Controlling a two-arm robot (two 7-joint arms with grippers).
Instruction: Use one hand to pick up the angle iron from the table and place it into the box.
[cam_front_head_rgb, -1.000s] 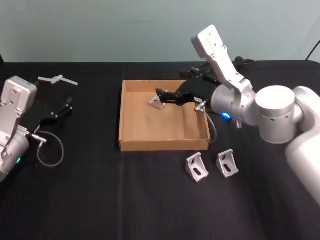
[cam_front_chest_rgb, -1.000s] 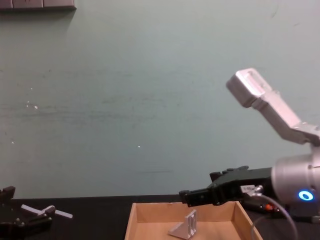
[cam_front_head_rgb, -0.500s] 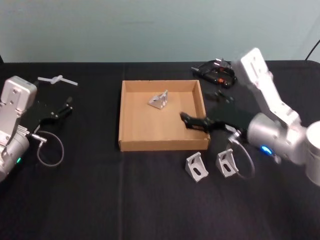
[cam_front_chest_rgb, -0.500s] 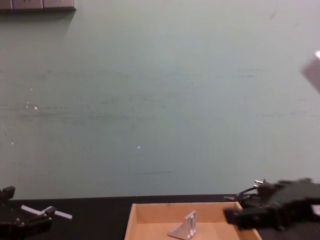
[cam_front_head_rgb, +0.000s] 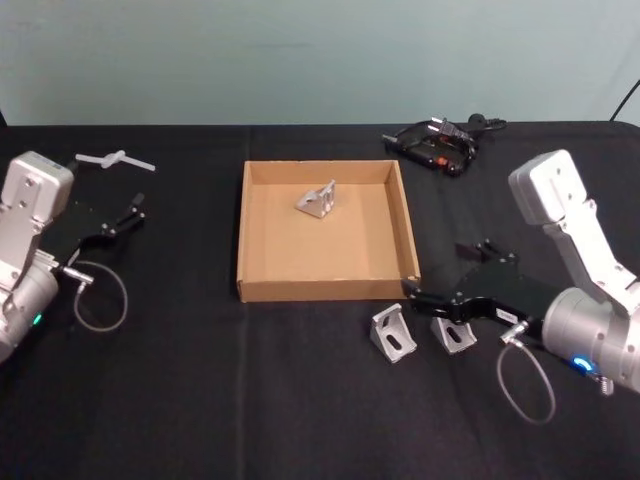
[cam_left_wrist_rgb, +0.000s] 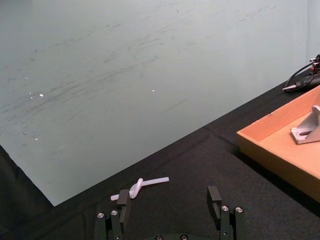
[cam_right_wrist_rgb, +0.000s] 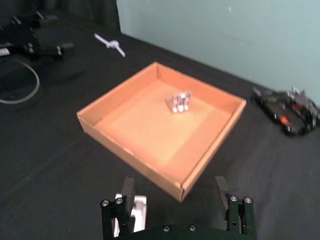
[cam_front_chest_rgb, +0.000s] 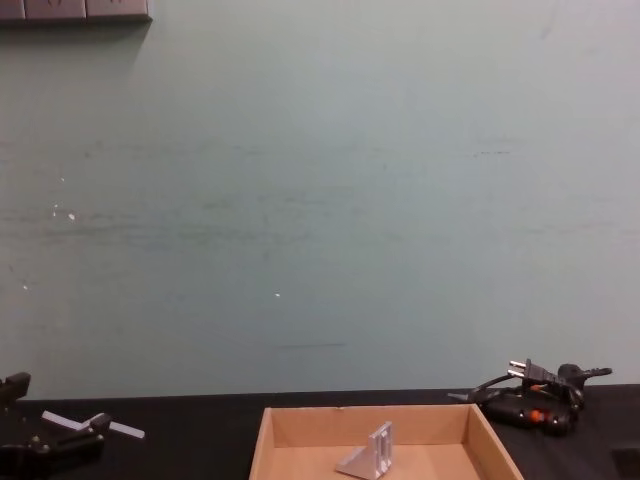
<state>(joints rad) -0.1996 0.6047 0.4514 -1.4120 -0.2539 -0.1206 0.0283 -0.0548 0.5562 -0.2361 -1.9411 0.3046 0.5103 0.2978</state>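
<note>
- The right gripper (cam_right_wrist_rgb: 173, 183) sits in the lower right of the head view, low over the bench (cam_front_head_rgb: 200, 400) and just off the near right corner of the box (cam_front_head_rgb: 243, 230).
- Its jaws are spread wide and grasp nothing; in the right wrist view the corner of the box shows between the two fingers (cam_front_head_rgb: 430, 298).
- In the head view one finger reaches left towards that corner and crosses the top edge of the right-hand angle iron (cam_front_head_rgb: 455, 336). I cannot tell whether they touch.
- The left-hand angle iron (cam_front_head_rgb: 393, 334) stands just beside it on the bench, below the front wall of the box and clear of the gripper.
- In the right wrist view a pale bracket shows beside one finger at the lower left of the frame; which of the two it is I cannot tell.
- A third angle iron (cam_front_head_rgb: 318, 200) rests inside the box, near the far wall and left of centre; in the chest view it stands at the bottom centre of the frame.
- The left gripper (cam_left_wrist_rgb: 168, 197) is held still above the bench at the left edge of the head view, jaws apart and empty, well away from the box.
- A white plastic piece (cam_front_head_rgb: 115, 158) lies just beyond the left gripper.
- A black tool with a plug (cam_front_head_rgb: 438, 142) lies beyond the far right corner of the box.
</note>
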